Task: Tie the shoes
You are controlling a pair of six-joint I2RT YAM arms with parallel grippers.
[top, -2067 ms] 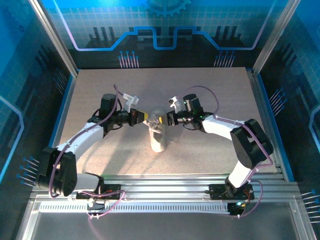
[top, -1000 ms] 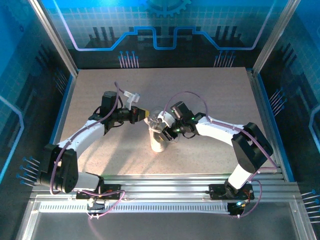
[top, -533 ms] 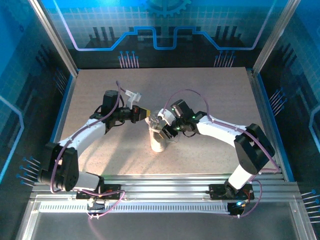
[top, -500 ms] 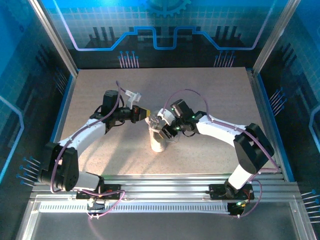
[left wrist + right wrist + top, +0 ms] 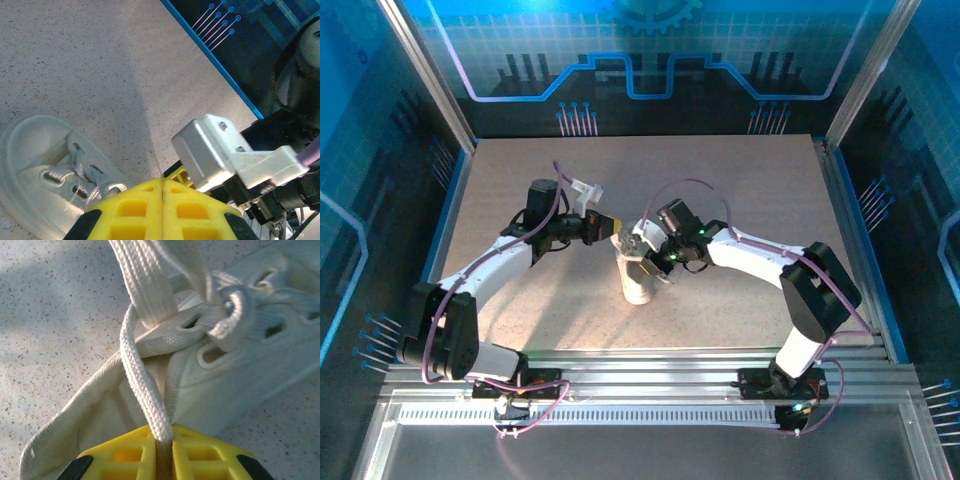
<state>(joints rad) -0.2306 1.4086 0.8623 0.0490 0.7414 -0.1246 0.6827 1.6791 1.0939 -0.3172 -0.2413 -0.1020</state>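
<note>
The white shoe (image 5: 638,282) lies on the table between both arms, toe toward the far edge. My right gripper (image 5: 638,248) hovers over its laced top, shut on a white lace (image 5: 142,385) that runs up from the eyelets into the gap between the yellow fingers (image 5: 125,455). Two more lace strands (image 5: 145,275) rise taut out of the right wrist view. My left gripper (image 5: 607,226) sits just left of the shoe's (image 5: 35,150) toe end, its yellow jaws pressed together, and a lace (image 5: 102,189) disappears under its tip.
The speckled table (image 5: 750,180) stretches wide behind and beside the shoe. Blue-lit walls (image 5: 640,60) close the back and sides, and an aluminium rail (image 5: 650,365) runs along the near edge. The right arm's silver wrist bracket (image 5: 225,150) hangs close to my left fingers.
The right gripper has slid a little toward the near edge over the shoe and its jaws have closed on the lace. The left arm has hardly moved.
</note>
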